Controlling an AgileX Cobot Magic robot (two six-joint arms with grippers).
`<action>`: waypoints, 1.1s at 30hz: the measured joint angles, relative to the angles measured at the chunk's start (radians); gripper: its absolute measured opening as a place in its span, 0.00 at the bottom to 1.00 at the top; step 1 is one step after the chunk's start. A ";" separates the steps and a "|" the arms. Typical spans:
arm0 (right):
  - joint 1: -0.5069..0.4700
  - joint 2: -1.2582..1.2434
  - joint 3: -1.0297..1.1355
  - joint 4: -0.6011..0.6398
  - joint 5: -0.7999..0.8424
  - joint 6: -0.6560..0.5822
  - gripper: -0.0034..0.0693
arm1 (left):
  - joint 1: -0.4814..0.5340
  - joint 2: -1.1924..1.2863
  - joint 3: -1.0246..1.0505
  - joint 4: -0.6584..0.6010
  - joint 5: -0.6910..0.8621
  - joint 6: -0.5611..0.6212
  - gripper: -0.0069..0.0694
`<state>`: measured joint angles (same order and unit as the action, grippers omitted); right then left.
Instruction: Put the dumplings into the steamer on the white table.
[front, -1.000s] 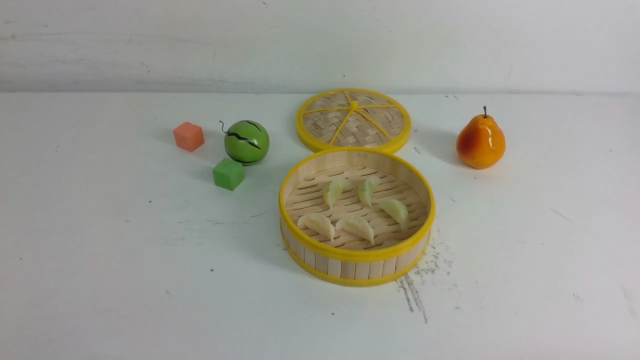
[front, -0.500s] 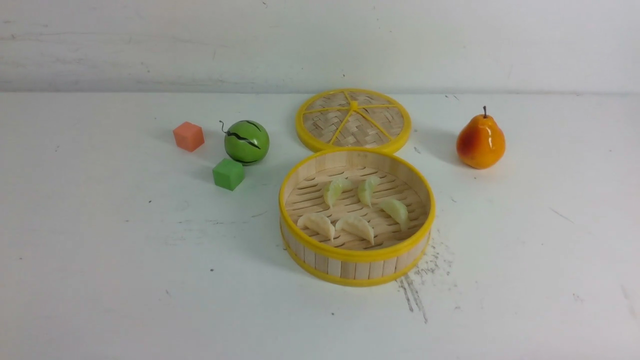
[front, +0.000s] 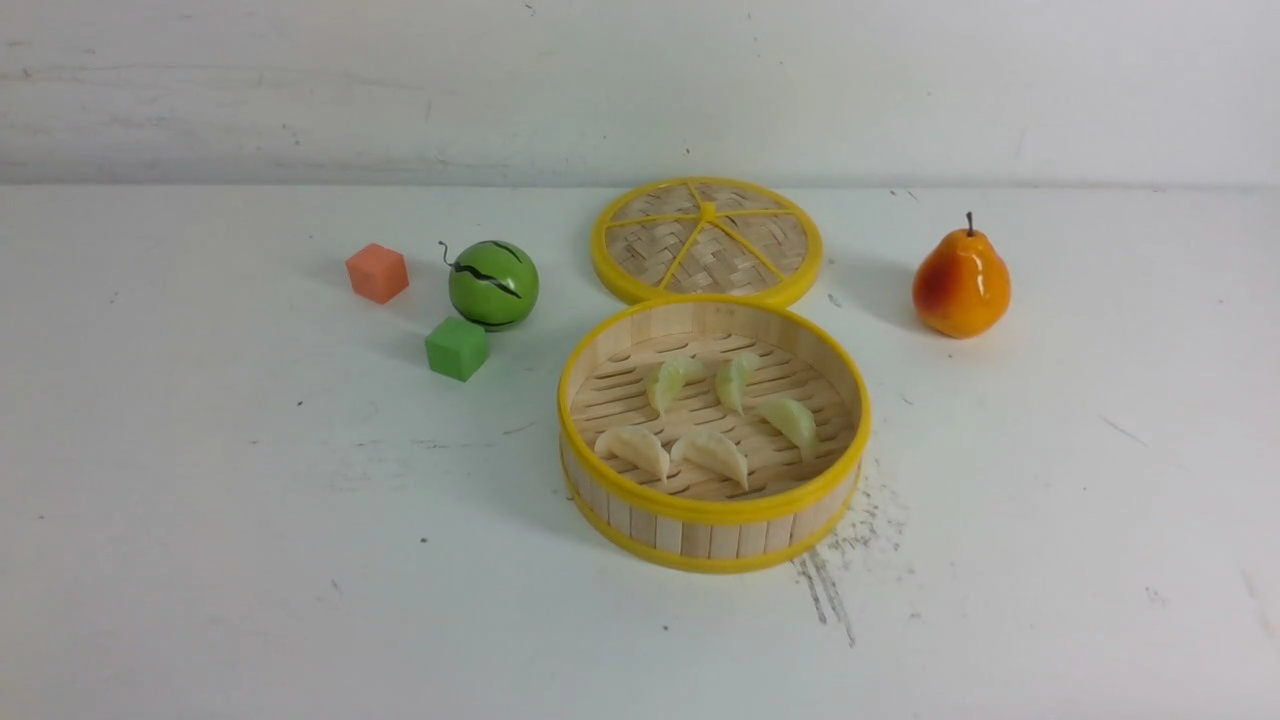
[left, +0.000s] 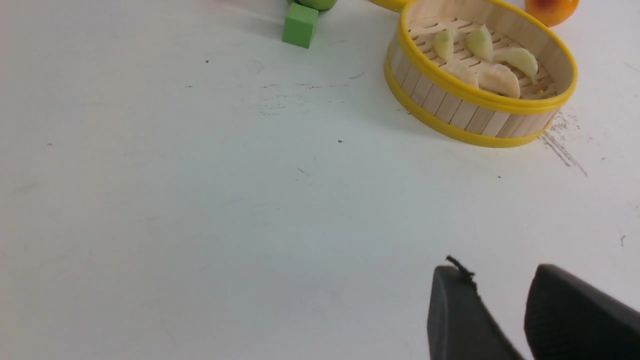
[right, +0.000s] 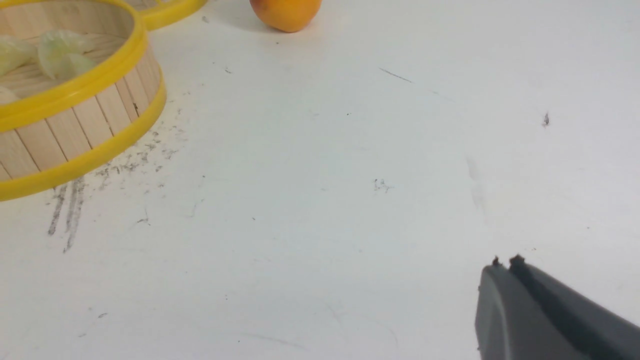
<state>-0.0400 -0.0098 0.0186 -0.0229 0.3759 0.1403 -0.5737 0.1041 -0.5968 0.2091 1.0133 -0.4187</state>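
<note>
Since all lie inside: five pale crescent pleated dumplings (front: 715, 415) rest in the round yellow-rimmed bamboo steamer (front: 714, 510).
Left: nothing, seemingly.
Left hand (left: 500, 312): parted, empty, well apart from steamer.
Right hand (right: 505, 267): closed, empty.

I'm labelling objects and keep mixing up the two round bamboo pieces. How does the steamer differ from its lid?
The steamer has an upright slat wall and a slatted floor holding five dumplings; the lid lies flat behind it, woven, with yellow spokes, and holds nothing. The steamer sits nearer the camera. Both are round bamboo with yellow rims.
</note>
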 joint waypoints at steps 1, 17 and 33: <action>0.000 0.000 0.000 0.000 0.000 0.000 0.04 | 0.000 0.000 0.000 0.000 0.000 0.000 0.36; 0.000 0.000 0.000 0.000 0.000 0.000 0.05 | 0.115 0.000 0.164 -0.044 -0.389 0.000 0.35; 0.000 0.000 0.000 0.000 0.000 0.000 0.07 | 0.514 -0.111 0.528 -0.202 -0.885 0.056 0.07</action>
<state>-0.0400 -0.0098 0.0186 -0.0229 0.3762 0.1403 -0.0600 -0.0067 -0.0685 0.0068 0.1285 -0.3628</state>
